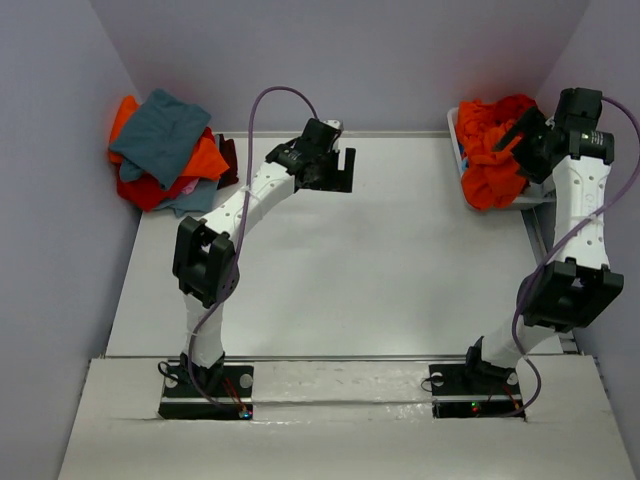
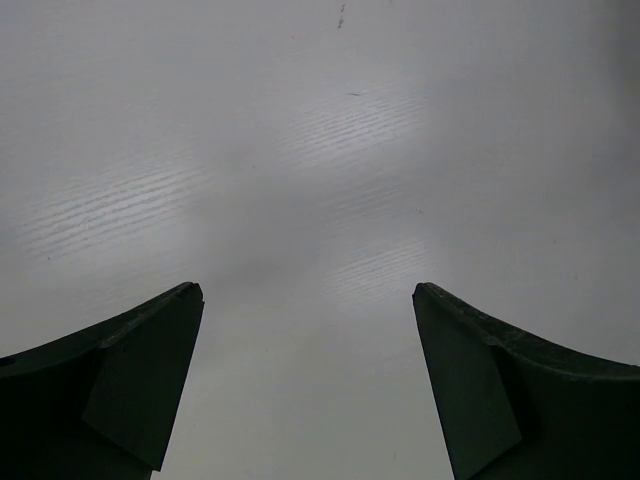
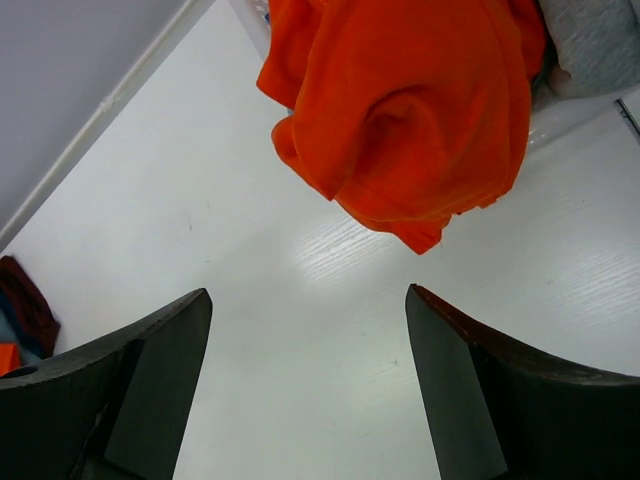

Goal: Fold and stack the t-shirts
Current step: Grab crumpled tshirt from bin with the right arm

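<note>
The orange shirt (image 1: 492, 150) lies at the upper right of the top view, bunched in the bin (image 1: 452, 122), with a fold spilled over the bin's lower rim toward the table (image 1: 400, 270). In the right wrist view that fold (image 3: 410, 110) fills the upper middle of the frame. Whether its lowest corner touches the table cannot be told. A grey shirt (image 3: 600, 40) is tucked behind it in the upper right corner.

The right claw (image 1: 515, 135) is held just beside the orange shirt, jaws spread wide and nothing between them. In its own view only bare table shows between the fingers (image 3: 150, 380), and the cloth hangs apart from them, higher in the frame. The claw is judged to be placed there for a grasp on the hanging fold, since a loose edge is more easily pinched than the bunched mass in the bin.

The left claw (image 1: 343, 168) is poised over the upper middle of the table, jaws likewise wide apart and unloaded. Nothing but white surface is seen in its view. It is judged to be kept there as a waiting partner for spreading the shirt.

A pile (image 1: 165, 150) of shirts sits at the upper left, teal-grey on top, probably kept off the middle so folding room is left.
</note>
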Tool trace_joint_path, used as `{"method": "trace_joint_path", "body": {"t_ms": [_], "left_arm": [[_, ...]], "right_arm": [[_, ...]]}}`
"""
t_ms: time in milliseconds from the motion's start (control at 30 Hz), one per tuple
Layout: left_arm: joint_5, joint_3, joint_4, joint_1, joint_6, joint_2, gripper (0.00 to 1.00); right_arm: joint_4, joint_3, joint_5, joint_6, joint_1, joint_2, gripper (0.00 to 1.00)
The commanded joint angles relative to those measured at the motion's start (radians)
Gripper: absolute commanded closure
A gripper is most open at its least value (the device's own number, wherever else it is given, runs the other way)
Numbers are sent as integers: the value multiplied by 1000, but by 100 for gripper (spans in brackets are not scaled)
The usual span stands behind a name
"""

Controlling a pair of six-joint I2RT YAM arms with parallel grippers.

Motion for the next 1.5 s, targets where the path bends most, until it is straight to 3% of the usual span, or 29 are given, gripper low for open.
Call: {"method": "trace_joint_path", "body": {"t_ms": [0, 67, 367, 567, 1100, 1167, 1467], "left_arm": [[13, -10, 28, -7, 9, -55, 1], [13, -10, 27, -16, 9, -55, 1], [0, -12, 24, -16, 14, -64, 1], [-5, -10, 22, -16, 17, -62, 1], [-7, 4, 16, -16, 18, -50, 1], [-7, 4, 16, -16, 20, -48, 1], [-7, 8, 16, -16, 20, -47, 1]], "right_arm": [[-11, -85, 12, -16, 3, -27, 19], [9, -116, 0, -10, 3, -27, 22], [56, -110, 3, -7, 3, 47, 50], [38, -35, 4, -14, 3, 110, 49], [52, -26, 17, -22, 3, 150, 48], [66, -46, 20, -19, 3, 156, 57], [70, -50, 29, -25, 3, 167, 57]]}}
